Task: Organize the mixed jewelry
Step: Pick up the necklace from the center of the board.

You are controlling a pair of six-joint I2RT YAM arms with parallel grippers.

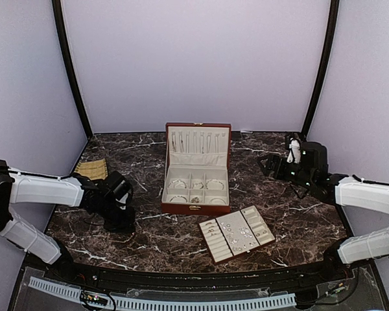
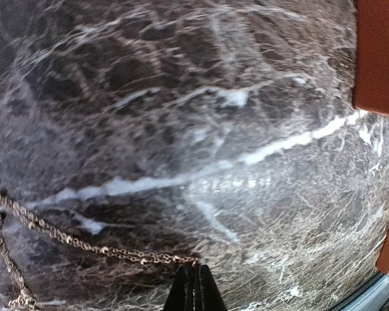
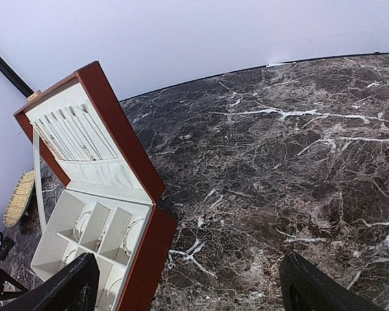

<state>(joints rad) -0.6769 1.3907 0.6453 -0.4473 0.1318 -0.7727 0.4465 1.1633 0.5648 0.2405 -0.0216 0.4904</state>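
Mixed jewelry (image 1: 240, 230) sits mostly on the cream tray (image 1: 216, 257) just front-right of the wooden box (image 1: 181, 208). There are more pieces in the box's lower compartments, plus one stray chain (image 2: 71, 240) out to the box's left.

Going big to small: the marble table (image 1: 149, 236) looks hard and slick, so anything dropped would probably skid. The box stands open with its lid up, and a dangling chain could snag that rim on the way in. Right gripper (image 3: 191, 288) hangs spread wide with nothing in it, back-right of the box, so it's no help if things go sideways. Left gripper (image 2: 193, 272) is clamped tight down at the table, left of the box, and the chain's end runs right into the tips, so it looks pinched.

That's the worry imo: such a thin link could slip out on the lift, or the loose tail could drag and knot up. How much metal is actually caught can't be told.
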